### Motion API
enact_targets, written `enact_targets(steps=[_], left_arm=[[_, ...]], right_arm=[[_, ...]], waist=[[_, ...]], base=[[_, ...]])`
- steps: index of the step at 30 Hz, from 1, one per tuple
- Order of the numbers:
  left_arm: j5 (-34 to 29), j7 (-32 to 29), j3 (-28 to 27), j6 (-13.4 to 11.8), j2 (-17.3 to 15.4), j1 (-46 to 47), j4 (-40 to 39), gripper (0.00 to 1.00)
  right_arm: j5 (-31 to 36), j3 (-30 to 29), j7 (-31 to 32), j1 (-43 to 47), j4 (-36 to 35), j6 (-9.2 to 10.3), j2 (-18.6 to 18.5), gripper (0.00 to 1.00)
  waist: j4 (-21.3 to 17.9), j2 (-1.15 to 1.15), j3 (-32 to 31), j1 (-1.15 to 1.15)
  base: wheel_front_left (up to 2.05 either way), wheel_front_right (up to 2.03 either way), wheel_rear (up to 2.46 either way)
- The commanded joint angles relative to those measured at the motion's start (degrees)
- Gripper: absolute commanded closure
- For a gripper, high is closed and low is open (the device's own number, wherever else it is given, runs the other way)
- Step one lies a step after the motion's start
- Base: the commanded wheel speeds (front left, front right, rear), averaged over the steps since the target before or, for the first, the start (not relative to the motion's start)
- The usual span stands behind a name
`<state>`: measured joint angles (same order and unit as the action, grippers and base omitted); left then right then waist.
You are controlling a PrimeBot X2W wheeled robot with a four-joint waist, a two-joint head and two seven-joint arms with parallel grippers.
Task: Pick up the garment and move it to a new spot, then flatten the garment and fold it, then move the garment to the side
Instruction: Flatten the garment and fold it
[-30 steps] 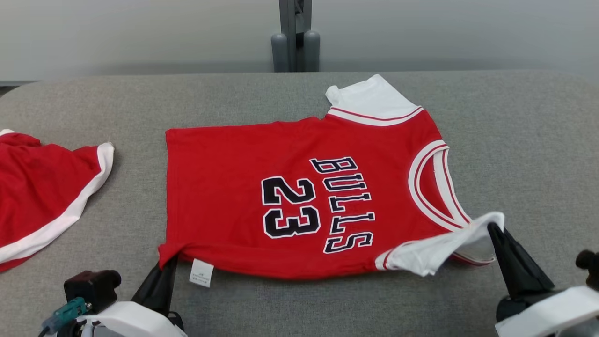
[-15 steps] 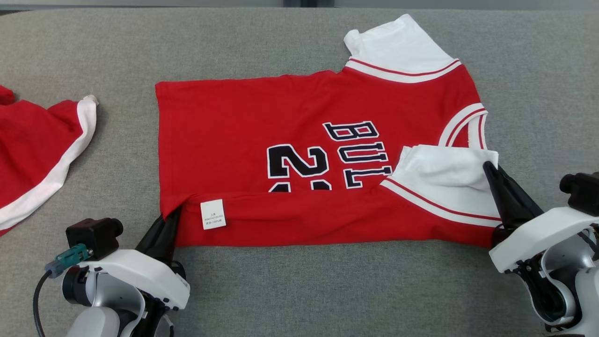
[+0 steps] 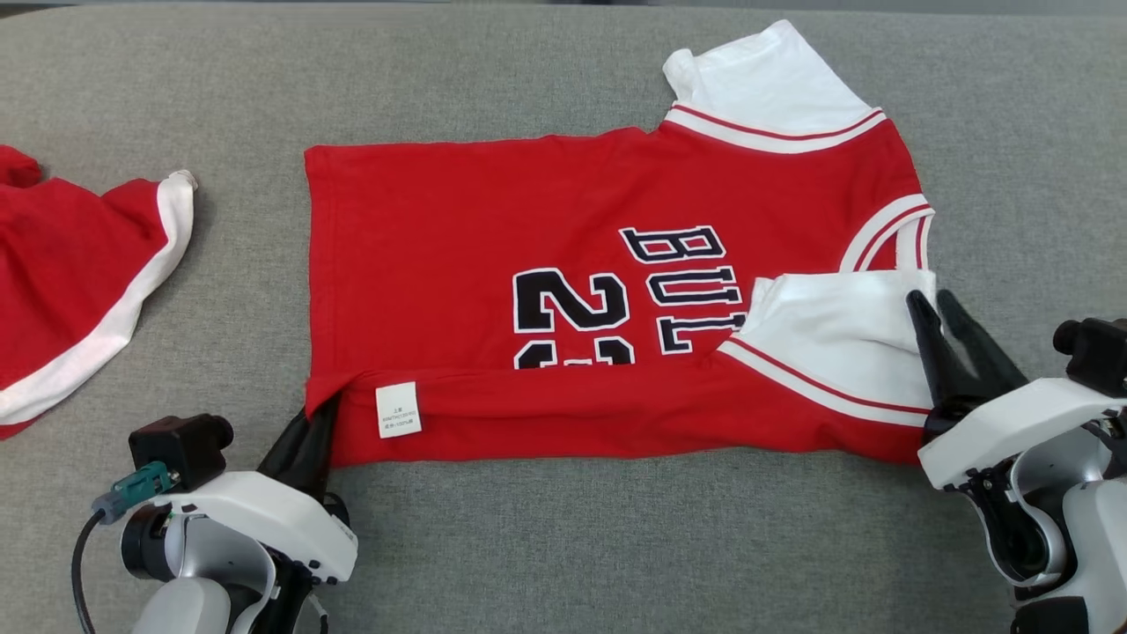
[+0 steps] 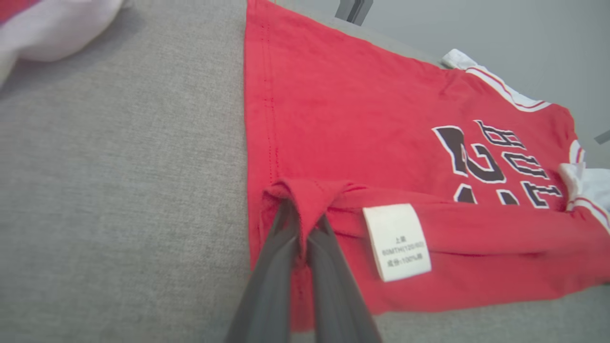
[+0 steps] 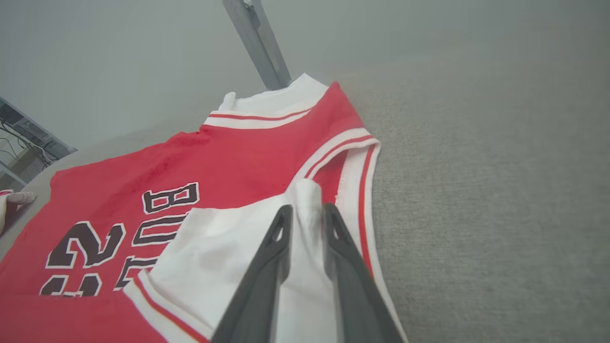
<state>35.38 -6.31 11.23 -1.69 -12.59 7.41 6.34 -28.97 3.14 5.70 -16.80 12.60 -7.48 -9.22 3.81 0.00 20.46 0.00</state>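
Note:
The garment (image 3: 528, 220) is a red jersey with white sleeves and dark lettering, lying flat on the grey table. Its near long edge is folded up over the front, hiding the lower part of the number. My left gripper (image 3: 321, 412) is shut on the folded hem corner, and red cloth is pinched between the tips of my left gripper (image 4: 300, 224) beside a white label (image 4: 398, 243). My right gripper (image 3: 931, 301) stands at the folded white sleeve with its fingers slightly parted. A ridge of white sleeve (image 5: 214, 257) lies loosely between the tips of my right gripper (image 5: 306, 212).
A second red garment with white trim (image 3: 62, 282) lies at the table's left edge. The grey cloth-covered table (image 3: 572, 546) has bare room in front of the jersey and to its right. A grey post (image 5: 257, 43) stands beyond the far edge.
Both grippers carried the near edge up over the jersey's front, and the head camera tilted down. In the last half second the right fingers parted on the sleeve.

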Motion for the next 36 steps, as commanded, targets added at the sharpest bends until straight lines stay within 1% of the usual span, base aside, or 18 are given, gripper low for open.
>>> enact_targets(steps=[1,3,4,9,13,18,21,25,28,30,36], left_arm=[[-0.3,0.9,-0.5,-1.0,-0.2,-0.8,0.3,0.0],[-0.3,2.1,-1.1,-1.8,0.2,-1.4,0.1,0.0],[-0.3,2.1,-1.1,-1.8,0.2,-1.4,0.1,0.0],[-0.4,5.1,-2.8,-4.0,1.2,-2.8,-1.0,0.0],[-2.2,8.8,-4.0,-6.0,1.6,-2.0,-1.6,0.0],[-4.8,14.8,-4.9,-7.5,1.8,0.4,-0.7,0.0],[-6.8,18.1,-4.7,-8.0,2.0,1.2,0.8,0.0],[-8.9,20.5,-4.7,-7.4,2.4,0.9,1.8,0.0],[-12.2,21.1,-3.8,-7.9,1.4,-1.2,3.0,0.0],[-13.2,21.1,-3.0,-7.7,1.5,-2.3,3.1,0.0],[-14.9,20.0,-1.0,-8.5,1.2,-4.6,3.5,0.0]], right_arm=[[0.2,-0.6,-1.9,0.5,0.3,-0.03,-0.4,0.0],[0.7,-1.6,-3.5,1.5,-0.2,-0.03,-0.1,0.0],[0.7,-1.6,-3.5,1.5,-0.2,-0.03,-0.1,0.0],[2.4,-4.3,-7.1,4.2,-2.8,-0.03,1.1,0.0],[6.4,-5.8,-10.1,6.1,-5.2,-0.03,1.9,0.0],[12.2,-5.6,-13.9,7.9,-7.4,-0.03,3.0,0.0],[15.4,-5.1,-15.6,9.1,-7.6,-0.03,3.8,0.0],[18.2,-4.6,-17.3,10.9,-7.5,-0.03,4.7,0.0],[19.4,-3.9,-17.6,13.2,-6.8,-0.02,5.2,0.0],[19.6,-3.7,-17.4,14.2,-6.6,-0.02,5.4,0.0],[19.5,-3.9,-16.5,16.7,-6.0,-0.02,5.9,0.0]], waist=[[0.0,0.0,-1.4,0.0],[0.0,0.0,-2.5,0.0],[0.0,0.0,-2.5,0.0],[-0.1,0.0,-5.4,0.0],[-0.2,0.0,-7.7,0.0],[-0.7,0.0,-9.9,0.0],[-1.2,0.0,-11.3,0.0],[-1.6,0.0,-12.8,0.0],[-1.9,0.0,-14.3,0.0],[-1.9,0.0,-14.9,0.0],[-1.6,0.0,-15.3,0.0]], base=[[0.0,0.0,0.0],[0.0,0.0,0.0],[0.0,0.0,0.0],[0.0,0.0,0.0],[0.0,0.0,0.0],[0.0,0.0,0.0],[0.0,0.0,0.0],[0.0,0.0,0.0],[0.0,0.0,0.0],[0.0,0.0,0.0],[0.0,0.0,0.0]])
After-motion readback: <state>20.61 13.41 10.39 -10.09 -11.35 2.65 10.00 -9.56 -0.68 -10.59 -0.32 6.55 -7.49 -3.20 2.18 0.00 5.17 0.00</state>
